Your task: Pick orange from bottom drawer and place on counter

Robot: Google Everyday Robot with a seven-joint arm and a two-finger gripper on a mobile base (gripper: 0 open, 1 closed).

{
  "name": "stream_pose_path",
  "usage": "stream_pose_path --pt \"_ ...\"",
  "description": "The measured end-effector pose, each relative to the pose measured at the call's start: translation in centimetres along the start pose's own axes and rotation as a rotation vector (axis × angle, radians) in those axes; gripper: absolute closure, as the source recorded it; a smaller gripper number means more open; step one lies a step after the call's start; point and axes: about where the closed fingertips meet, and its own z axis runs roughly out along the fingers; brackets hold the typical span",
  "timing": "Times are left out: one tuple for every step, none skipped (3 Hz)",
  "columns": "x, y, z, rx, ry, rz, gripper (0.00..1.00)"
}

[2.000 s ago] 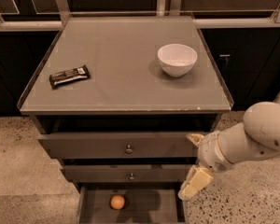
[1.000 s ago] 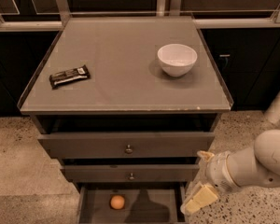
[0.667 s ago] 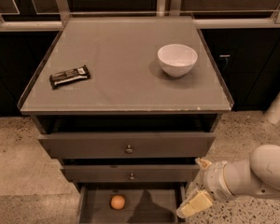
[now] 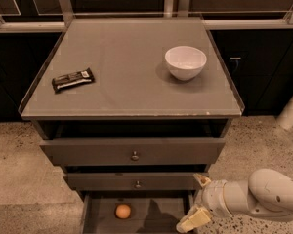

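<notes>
Camera view: looks down on a dark grey three-drawer cabinet from the front; speckled stone floor (image 4: 19, 169) on both sides.
Orange: small round orange fruit (image 4: 123, 211), smooth skin, even colour, a soft highlight on top. No stem or mark can be made out.
Orange, position: lies on the drawer floor, left of centre, apart from the walls and touched by nothing.
Bottom drawer: lowest, narrowest dark grey drawer (image 4: 100, 221), pulled out toward the camera. A shallow box with a plain grey floor. A dark shadow falls on its right half.
Gripper: pale two-finger claw (image 4: 196, 201) at the drawer's right front corner, low at the right of the view. It is to the right of the orange and well clear of it.
Claw state: spread wide and holding nothing. One fingertip sits up by the middle drawer's right end, the other down at the bottom drawer's right edge.
Arm: thick white rounded link (image 4: 263, 196), coming in from the lower right edge.
Counter: flat glossy grey rectangular top (image 4: 132, 52) with a thin raised rim.
On counter, right: round white bowl (image 4: 185, 61), upright.
On counter, left: dark wrapped snack bar (image 4: 73, 79), lying flat near the left rim, slightly angled.
Upper drawers: top drawer (image 4: 88, 151) and middle drawer (image 4: 97, 182), each with a small round knob at centre; both stand slightly out from the cabinet.
</notes>
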Motion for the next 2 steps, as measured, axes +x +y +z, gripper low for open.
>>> stream_pose_path --pt "2.8 -0.5 1.3 0.026 -0.03 0.052 0.0" --pt "6.5 -2.1 4.9 0.062 -0.099 0.095 0.0"
